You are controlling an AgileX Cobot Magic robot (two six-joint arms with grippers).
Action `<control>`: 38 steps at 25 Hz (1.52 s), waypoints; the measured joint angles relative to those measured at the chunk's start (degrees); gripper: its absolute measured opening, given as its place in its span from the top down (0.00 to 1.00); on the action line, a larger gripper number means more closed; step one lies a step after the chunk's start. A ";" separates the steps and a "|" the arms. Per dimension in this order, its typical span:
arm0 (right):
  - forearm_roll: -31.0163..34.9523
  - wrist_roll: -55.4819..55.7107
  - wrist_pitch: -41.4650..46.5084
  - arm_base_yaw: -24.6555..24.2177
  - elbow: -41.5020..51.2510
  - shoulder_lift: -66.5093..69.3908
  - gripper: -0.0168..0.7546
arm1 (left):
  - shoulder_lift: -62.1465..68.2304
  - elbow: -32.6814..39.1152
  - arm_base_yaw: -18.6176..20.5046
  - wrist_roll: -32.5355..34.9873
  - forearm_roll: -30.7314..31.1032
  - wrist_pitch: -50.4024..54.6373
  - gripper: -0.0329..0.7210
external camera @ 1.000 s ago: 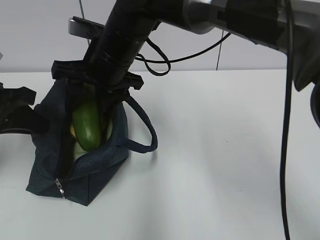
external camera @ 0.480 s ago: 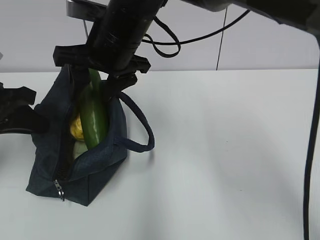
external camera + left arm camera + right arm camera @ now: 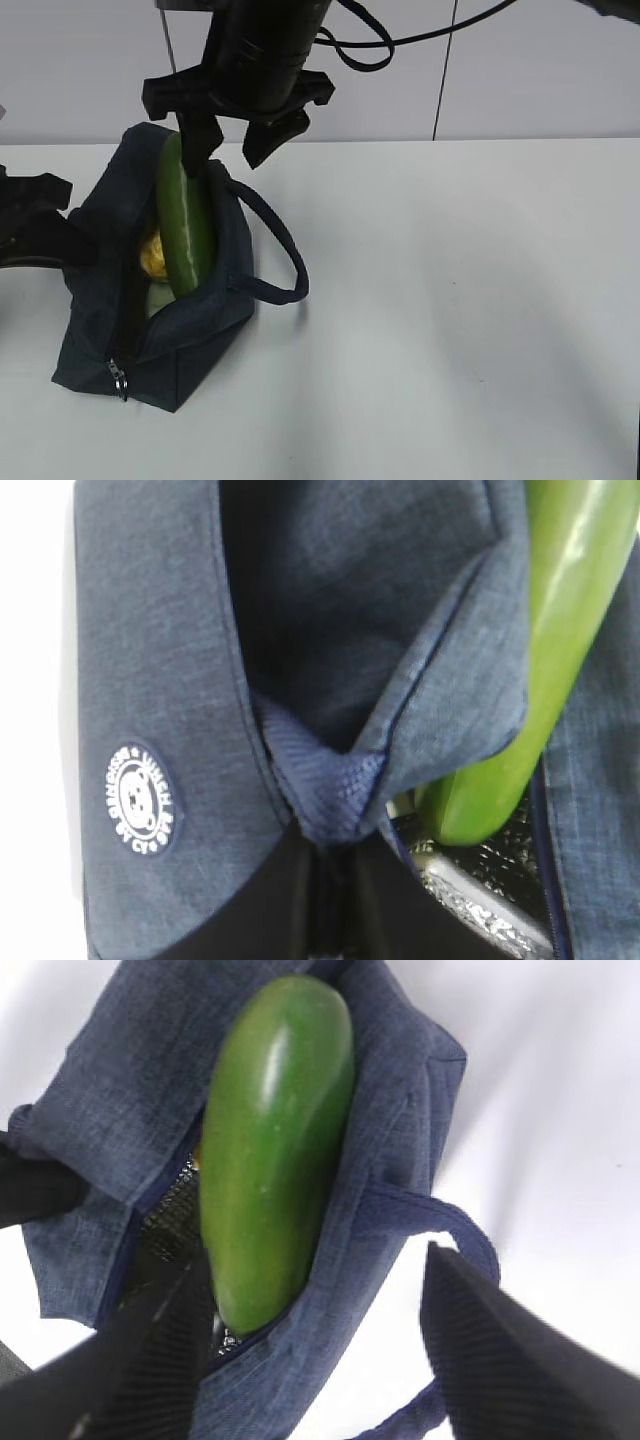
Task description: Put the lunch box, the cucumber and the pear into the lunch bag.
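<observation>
The navy lunch bag (image 3: pixel 195 330) stands open at the table's left. The cucumber (image 3: pixel 185 225) leans in its mouth, top end sticking out above the rim. Beside it in the bag show the yellow pear (image 3: pixel 151 255) and a pale sliver of the lunch box (image 3: pixel 160 298). My right gripper (image 3: pixel 222 160) hangs open just above the cucumber's top, holding nothing; in the right wrist view its fingers (image 3: pixel 500 1360) straddle the cucumber (image 3: pixel 275 1150) and the bag's edge (image 3: pixel 330 1290). My left gripper (image 3: pixel 335 865) is shut on the bag's fabric rim (image 3: pixel 325 785) at its left end (image 3: pixel 75 240).
The bag's loop handle (image 3: pixel 285 255) sticks out to the right over the white table (image 3: pixel 450 300). A zipper pull (image 3: pixel 119 378) hangs at the bag's near corner. A round white logo patch (image 3: pixel 143 800) is on the bag's side. A cable (image 3: pixel 360 50) loops behind the right arm.
My right gripper has let go of the cucumber and risen clear of the bag. The cucumber now leans on its own, more upright, and the pear shows beside it.
</observation>
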 joint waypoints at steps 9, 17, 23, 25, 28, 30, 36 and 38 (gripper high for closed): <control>-0.13 -0.47 0.12 0.00 0.00 0.37 0.44 | 0.00 0.00 0.00 0.00 0.00 0.12 0.96; 1.01 -0.59 0.24 0.00 0.43 3.63 0.45 | 0.00 0.00 0.00 0.00 0.00 0.17 0.96; 0.68 -0.59 0.24 0.00 0.46 4.30 0.50 | 0.00 0.00 0.00 0.00 0.00 0.17 0.96; 0.68 -0.59 0.24 0.00 0.46 4.77 0.53 | 0.00 0.00 0.00 0.00 0.00 0.17 0.96; 0.63 -0.68 0.24 0.00 0.46 5.37 0.60 | 0.00 0.00 0.00 0.00 0.00 0.17 0.96; 0.63 -1.31 0.24 0.00 0.46 5.49 0.72 | 0.00 0.00 0.00 0.00 0.00 0.17 0.96; -0.48 -2.89 0.24 0.00 0.46 5.56 0.96 | 0.00 0.00 0.00 0.00 -0.26 0.64 0.96; -1.27 -3.00 0.24 0.00 0.46 5.56 0.96 | 0.00 0.00 0.00 0.00 -0.88 2.04 0.96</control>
